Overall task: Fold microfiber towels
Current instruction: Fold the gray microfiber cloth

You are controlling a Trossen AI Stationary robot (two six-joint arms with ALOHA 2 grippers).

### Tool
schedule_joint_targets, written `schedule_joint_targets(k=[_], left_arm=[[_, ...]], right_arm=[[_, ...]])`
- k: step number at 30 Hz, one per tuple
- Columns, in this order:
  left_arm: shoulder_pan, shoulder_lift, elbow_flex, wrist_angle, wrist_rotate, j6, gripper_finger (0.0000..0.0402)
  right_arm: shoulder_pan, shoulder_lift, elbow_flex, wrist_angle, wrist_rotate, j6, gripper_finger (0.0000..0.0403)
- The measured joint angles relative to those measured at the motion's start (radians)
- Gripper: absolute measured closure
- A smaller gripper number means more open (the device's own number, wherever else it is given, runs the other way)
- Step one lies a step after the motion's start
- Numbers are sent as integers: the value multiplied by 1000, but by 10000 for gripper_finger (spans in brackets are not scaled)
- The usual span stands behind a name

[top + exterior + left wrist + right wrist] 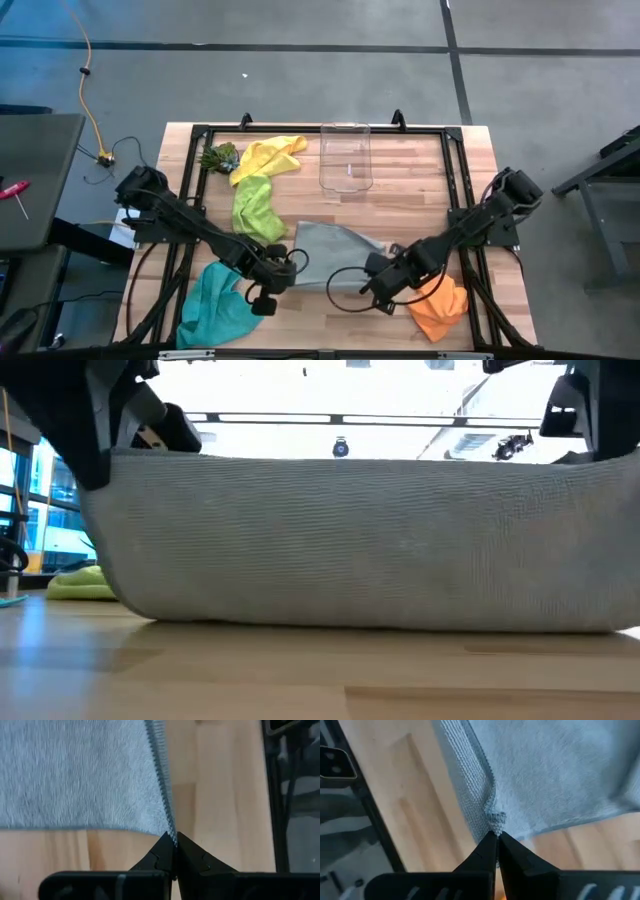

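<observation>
The grey towel (pixel 335 252) is in the middle of the table, between my two grippers. My left gripper (pixel 287 262) is shut on its left near corner and my right gripper (pixel 383 272) on its right near corner. In the low view the towel (pixel 350 540) stands as a wide sheet, its top edge stretched between the grippers. The teal towel (pixel 215 305) lies crumpled at the near left and the orange one (pixel 440 305) at the near right. The lime green towel (pixel 255 208) and the yellow one (pixel 268 155) lie at the far left. My left gripper pinches the grey towel's corner (pixel 171 834) between its two fingertips, right at the stitched edge. The corner is lifted clear, and the cloth hangs down from it to a curved lower part (pixel 300 618) on the table. My right gripper pinches the towel's other near corner (pixel 495 819) between its two fingertips, where the hem bunches a little. That corner is lifted too, and the top edge (pixel 350 460) runs nearly straight between the two grippers.
A clear plastic box (pixel 346 157) stands at the far middle. A small green leafy clump (pixel 218 157) lies at the far left by the yellow towel. A black frame (pixel 455 170) runs around the wooden table top.
</observation>
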Motion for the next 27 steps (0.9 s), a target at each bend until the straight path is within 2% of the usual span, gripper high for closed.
schedule_joint_targets(k=[8, 15, 21, 27], left_arm=[[28, -23, 1, 5, -10, 37, 401], [133, -33, 0, -8, -18, 99, 401], [214, -33, 0, -12, -105, 117, 401], [274, -32, -11, -11, -122, 165, 401]], right_arm=[[3, -8, 0, -52, 32, 93, 403], [-31, -23, 0, -156, 86, 181, 403], [-82, -23, -1, -194, 154, 196, 403], [-150, -23, -39, -192, 167, 204, 403]])
